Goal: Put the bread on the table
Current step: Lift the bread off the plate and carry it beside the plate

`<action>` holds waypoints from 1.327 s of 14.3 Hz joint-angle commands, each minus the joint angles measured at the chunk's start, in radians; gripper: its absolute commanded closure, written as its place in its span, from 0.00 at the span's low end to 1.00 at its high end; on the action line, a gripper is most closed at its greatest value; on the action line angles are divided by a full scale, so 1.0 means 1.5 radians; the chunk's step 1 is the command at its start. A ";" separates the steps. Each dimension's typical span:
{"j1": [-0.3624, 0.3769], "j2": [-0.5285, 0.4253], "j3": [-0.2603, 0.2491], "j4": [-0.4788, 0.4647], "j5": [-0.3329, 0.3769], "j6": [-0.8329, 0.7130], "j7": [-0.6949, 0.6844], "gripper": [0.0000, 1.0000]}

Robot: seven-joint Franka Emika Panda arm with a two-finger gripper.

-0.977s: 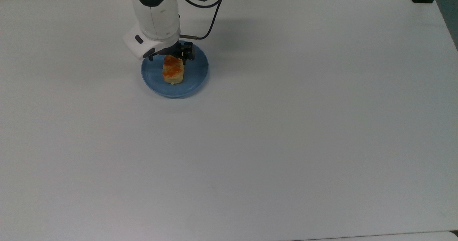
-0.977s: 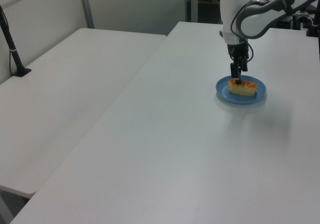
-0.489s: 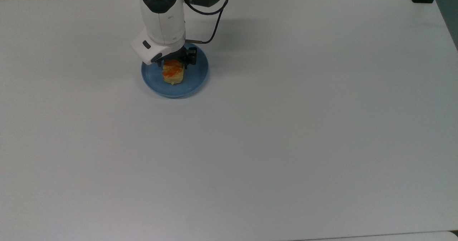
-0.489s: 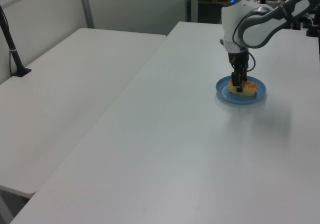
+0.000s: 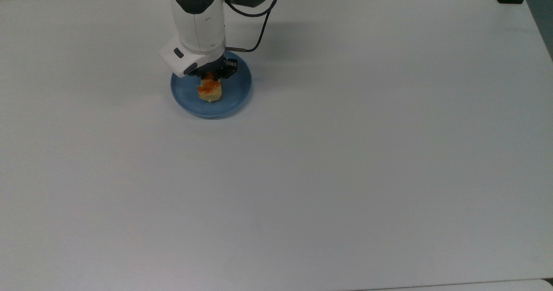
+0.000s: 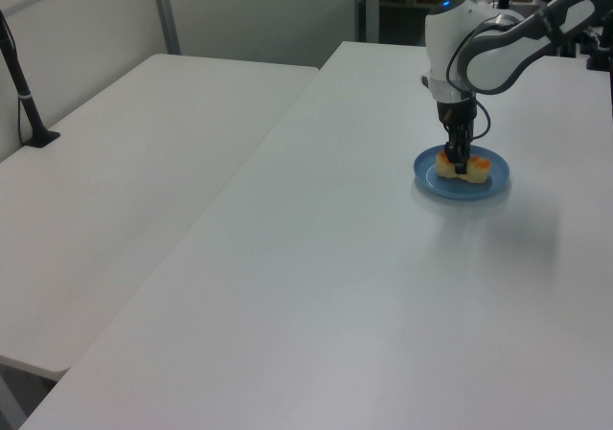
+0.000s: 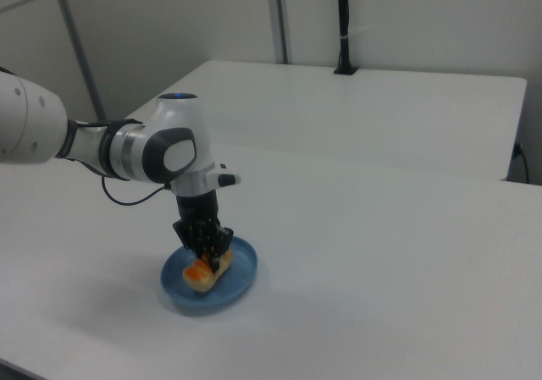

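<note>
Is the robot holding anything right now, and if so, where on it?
The gripper is down around the bread on the blue plate, at the loaf's middle. It has clamped the bread.

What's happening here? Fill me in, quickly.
A robot arm has its end effector down on the bread, which lies on a blue plate near the far edge of the white table in the top view. In the left view the fingers straddle the loaf's middle. The bread is not yet lifted off the plate, so the move onto the table isn't done.
</note>
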 commanded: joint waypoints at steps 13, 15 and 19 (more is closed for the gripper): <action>-0.130 0.035 -0.013 0.171 -0.033 -0.102 -0.314 0.71; -0.140 0.057 -0.030 0.171 -0.038 -0.075 -0.331 0.71; -0.162 0.116 -0.035 0.171 -0.067 -0.012 -0.327 0.61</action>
